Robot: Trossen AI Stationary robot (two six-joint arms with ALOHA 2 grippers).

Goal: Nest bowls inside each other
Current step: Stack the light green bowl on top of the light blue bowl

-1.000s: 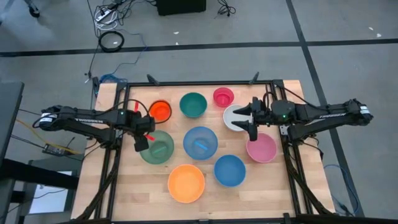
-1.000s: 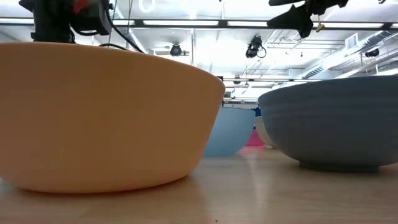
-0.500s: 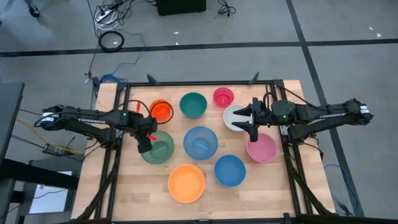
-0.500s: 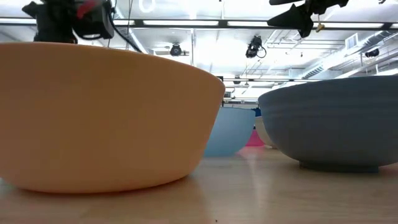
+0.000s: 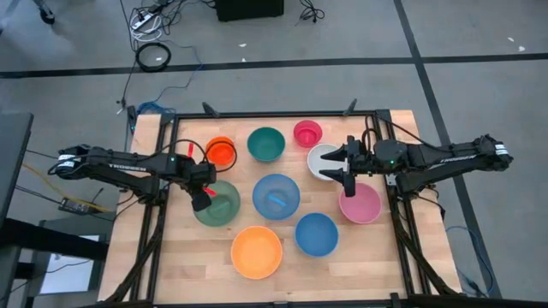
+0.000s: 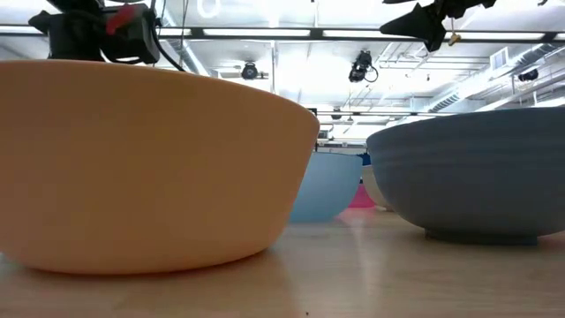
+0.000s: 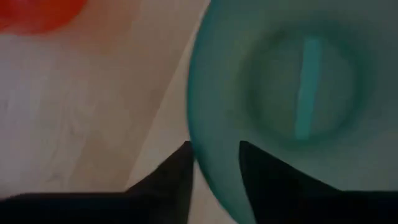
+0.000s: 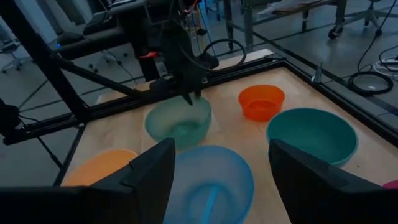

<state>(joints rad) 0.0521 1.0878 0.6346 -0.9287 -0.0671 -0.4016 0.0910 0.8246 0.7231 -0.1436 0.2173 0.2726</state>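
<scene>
Several bowls rest on their bases on the wooden table. A sage green bowl (image 5: 221, 207) sits at the left. My left gripper (image 5: 204, 195) points down over its left rim, one finger outside the wall and one inside (image 7: 214, 163), with a gap still showing between them. Around it are the orange-red (image 5: 221, 152), teal (image 5: 266, 144), magenta (image 5: 307, 133), light blue (image 5: 276, 197), orange (image 5: 256, 252), blue (image 5: 317, 234) and pink (image 5: 360, 204) bowls. My right gripper (image 5: 347, 164) hovers open above the white bowl (image 5: 320, 159), holding nothing. My left gripper comes from above at the sage green bowl's left rim (image 7: 198, 158), with the wall between its two fingers. Whether the fingers touch the rim, I cannot tell. The bowl sits upright on the table.
A black metal frame (image 5: 274, 114) runs along the table's edges. In the low view the orange bowl (image 6: 150, 168) and the blue bowl (image 6: 477, 177) fill the foreground. Bare wood (image 5: 184, 248) lies near the front left corner.
My left gripper has shifted slightly toward the sage green bowl, come down over its rim, and rolled a little about its own axis. The bowls stand where they were.
</scene>
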